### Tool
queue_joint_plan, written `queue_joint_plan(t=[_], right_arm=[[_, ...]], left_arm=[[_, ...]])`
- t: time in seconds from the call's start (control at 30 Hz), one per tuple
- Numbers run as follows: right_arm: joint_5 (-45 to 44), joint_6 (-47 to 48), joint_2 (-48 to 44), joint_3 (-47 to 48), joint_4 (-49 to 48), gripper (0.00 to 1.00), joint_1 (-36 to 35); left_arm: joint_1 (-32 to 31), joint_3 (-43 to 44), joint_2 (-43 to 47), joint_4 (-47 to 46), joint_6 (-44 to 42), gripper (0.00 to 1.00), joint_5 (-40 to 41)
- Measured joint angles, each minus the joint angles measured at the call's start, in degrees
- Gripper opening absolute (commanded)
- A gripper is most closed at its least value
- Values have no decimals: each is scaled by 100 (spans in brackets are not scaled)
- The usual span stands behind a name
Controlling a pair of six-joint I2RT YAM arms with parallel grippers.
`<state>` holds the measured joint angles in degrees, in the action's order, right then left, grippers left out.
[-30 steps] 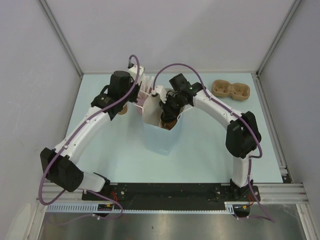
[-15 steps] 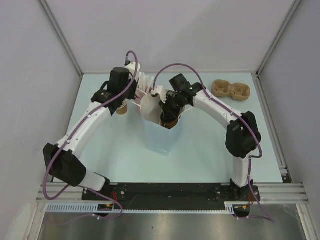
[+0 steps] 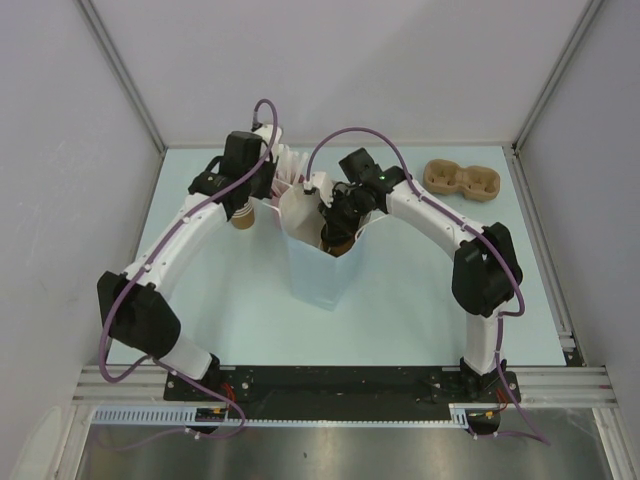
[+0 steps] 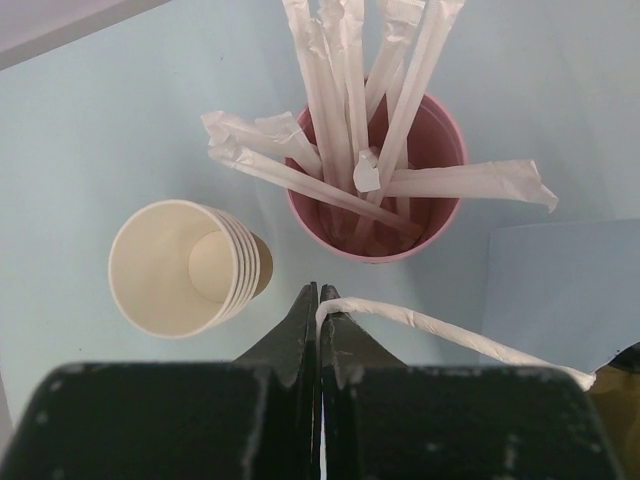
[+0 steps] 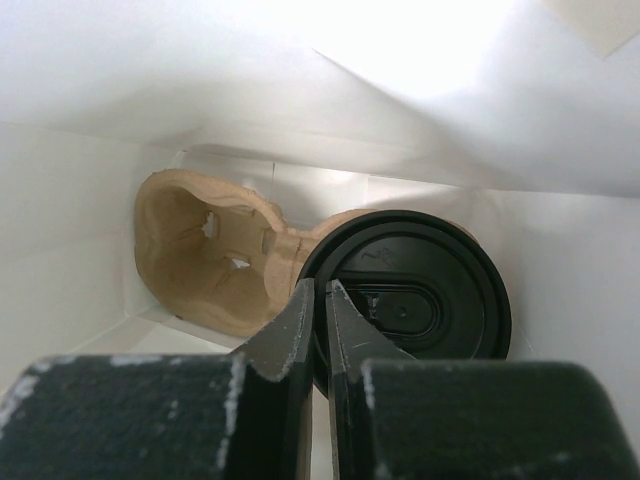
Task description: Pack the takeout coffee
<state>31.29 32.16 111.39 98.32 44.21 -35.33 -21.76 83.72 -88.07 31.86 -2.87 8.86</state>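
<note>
The takeout coffee (image 5: 420, 290), a cup with a round black lid, stands inside the white paper bag (image 5: 300, 100) in one pocket of a brown moulded cup carrier (image 5: 200, 260). My right gripper (image 5: 320, 287) reaches down into the bag and is pinched on the left rim of the lid. In the top view it sits in the bag's mouth (image 3: 337, 232). My left gripper (image 4: 319, 292) is shut on the bag's twisted white handle, which trails right toward the bag's edge (image 4: 560, 290).
A pink cup (image 4: 447, 135) full of wrapped straws and a stack of tan lidless cups (image 4: 170, 265) stand just beyond my left gripper. A second brown carrier (image 3: 461, 180) lies at the table's far right. The bag (image 3: 318, 275) stands upright mid-table.
My left arm has swung its elbow toward the back and right, and its wrist slightly toward the back, with the bag's handle still pinched. The right arm has stayed in the bag.
</note>
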Motion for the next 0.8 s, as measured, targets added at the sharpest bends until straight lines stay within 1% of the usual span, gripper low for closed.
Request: queue_joint_plan(t=[0.6, 0.67, 0.73, 0.77, 0.8], right_arm=[[4, 70, -39, -184, -192, 0, -50], [7, 68, -42, -184, -190, 0, -48], [7, 70, -42, -170, -184, 7, -42], [9, 70, -42, -164, -177, 12, -37], [11, 70, -42, -146, -157, 21, -28]], left_arm=[[26, -2, 212, -83, 2, 0, -201], [31, -4, 225, -83, 2, 2, -212], [31, -2, 238, -87, 2, 5, -223], [31, -4, 243, -87, 2, 9, -238], [31, -4, 245, -87, 2, 10, -260]])
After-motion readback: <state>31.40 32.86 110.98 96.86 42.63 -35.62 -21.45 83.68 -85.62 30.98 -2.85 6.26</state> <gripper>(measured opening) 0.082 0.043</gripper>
